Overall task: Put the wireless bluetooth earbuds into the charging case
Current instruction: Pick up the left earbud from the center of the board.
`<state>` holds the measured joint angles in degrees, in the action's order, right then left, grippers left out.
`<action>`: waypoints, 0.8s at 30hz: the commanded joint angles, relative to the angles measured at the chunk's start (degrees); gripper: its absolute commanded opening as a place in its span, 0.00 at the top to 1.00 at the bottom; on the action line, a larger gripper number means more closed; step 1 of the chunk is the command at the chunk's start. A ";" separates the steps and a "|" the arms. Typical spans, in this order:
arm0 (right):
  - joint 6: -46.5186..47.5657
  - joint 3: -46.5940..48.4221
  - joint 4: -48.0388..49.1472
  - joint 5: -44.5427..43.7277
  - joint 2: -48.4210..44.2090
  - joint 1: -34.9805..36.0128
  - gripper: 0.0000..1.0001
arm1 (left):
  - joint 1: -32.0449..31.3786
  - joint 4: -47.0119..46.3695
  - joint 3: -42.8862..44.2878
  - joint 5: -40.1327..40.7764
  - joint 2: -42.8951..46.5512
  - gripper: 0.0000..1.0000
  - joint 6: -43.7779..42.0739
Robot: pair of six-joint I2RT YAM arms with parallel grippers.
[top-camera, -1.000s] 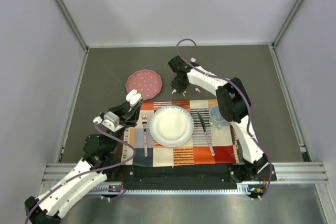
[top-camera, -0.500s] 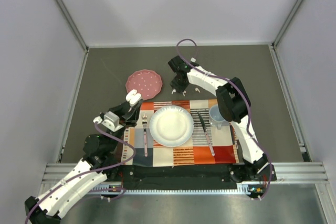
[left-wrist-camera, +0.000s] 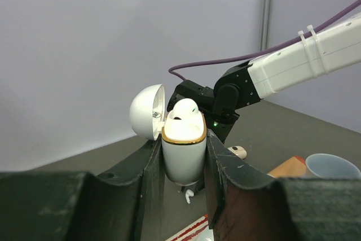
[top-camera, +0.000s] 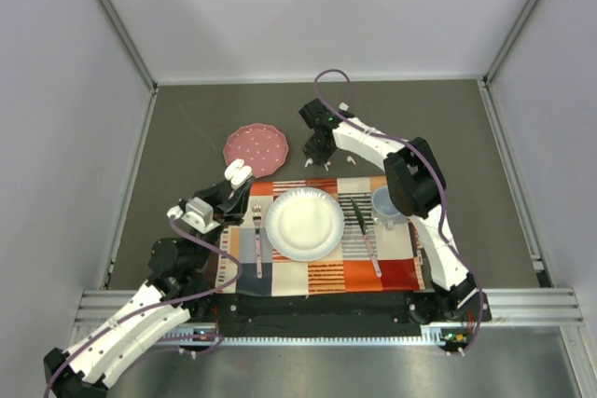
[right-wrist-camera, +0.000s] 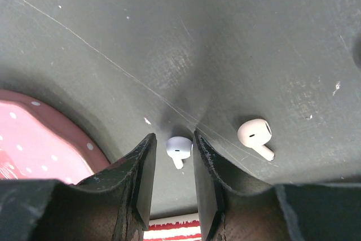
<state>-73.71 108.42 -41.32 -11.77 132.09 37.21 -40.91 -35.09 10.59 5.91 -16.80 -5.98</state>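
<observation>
My left gripper (left-wrist-camera: pixel 183 139) is shut on the charging case (left-wrist-camera: pixel 184 153), which is white with a gold rim. It holds the case upright above the mat's far-left corner (top-camera: pixel 237 172), lid open, with one white earbud (left-wrist-camera: pixel 185 107) seated inside. My right gripper (right-wrist-camera: pixel 174 138) is low over the table beside the pink plate. Its jaws stand narrowly open around a white earbud (right-wrist-camera: pixel 179 147) lying on the table; that earbud sits close to the right finger, with a gap on the left. A white earbud (right-wrist-camera: pixel 255 134) lies just right of the fingers (top-camera: pixel 350 160). In the left wrist view the earbud (left-wrist-camera: pixel 189 196) between my right gripper's jaws lies on the table below the case.
A pink dotted plate (top-camera: pixel 256 148) lies left of the right gripper. Nearer me, a patterned placemat (top-camera: pixel 322 277) carries a white plate (top-camera: pixel 305 223), fork (top-camera: pixel 257 240), knife (top-camera: pixel 364 230) and a pale blue cup (top-camera: pixel 385 204). White walls enclose the table.
</observation>
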 commanded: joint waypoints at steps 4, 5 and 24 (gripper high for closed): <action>-0.64 -1.90 -1.31 1.14 -1.57 0.05 0.67 | 0.30 -1.82 0.22 0.85 0.01 1.00 -0.53; -0.64 -1.81 -1.31 0.35 -1.49 0.05 0.67 | 0.30 -2.08 0.13 0.77 0.01 1.00 -0.53; -1.26 -2.78 -1.31 1.40 -0.79 0.05 0.68 | 0.39 -2.17 0.13 0.77 -0.17 1.00 -0.53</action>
<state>-74.61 107.13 -40.51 -10.52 131.41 37.21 -40.91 -35.09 10.59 5.93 -16.78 -5.98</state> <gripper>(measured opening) 0.324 0.339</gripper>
